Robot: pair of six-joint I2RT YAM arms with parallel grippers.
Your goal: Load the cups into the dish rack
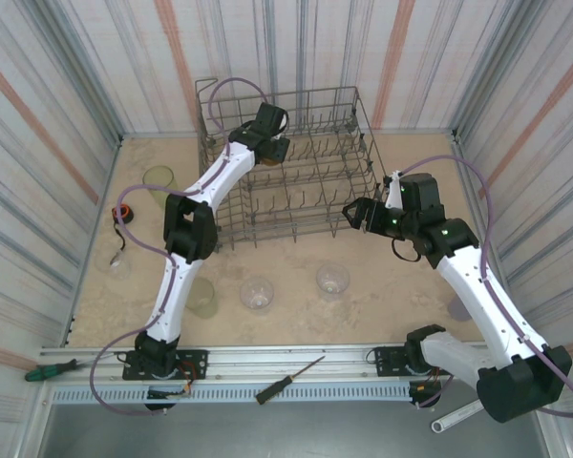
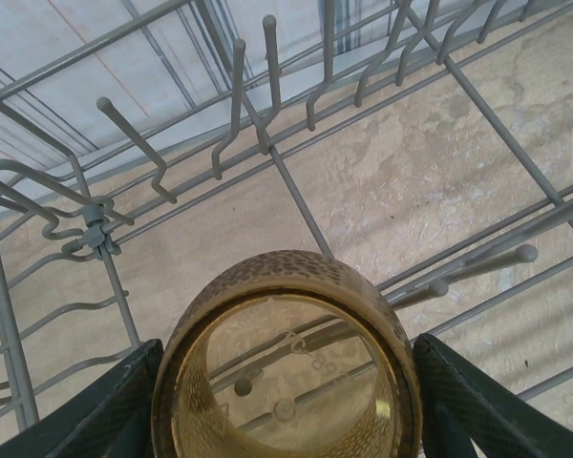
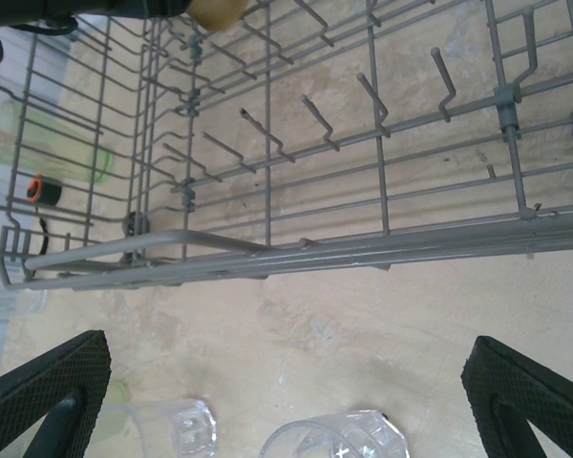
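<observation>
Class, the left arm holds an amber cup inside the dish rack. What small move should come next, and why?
Probably open the left gripper to let go of the amber cup. The left gripper is shut on it inside the dish rack, close by the tines. The wire floor shows through the cup.

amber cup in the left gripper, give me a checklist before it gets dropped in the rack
1. amber cup held between the left gripper fingers: ok
2. cup over the dish rack floor, inside its walls: ok
3. cup lined up with a gap between tines: cannot tell
4. cup already resting on the rack: cannot tell
5. right gripper open and outside the rack, out of the way: ok
</observation>
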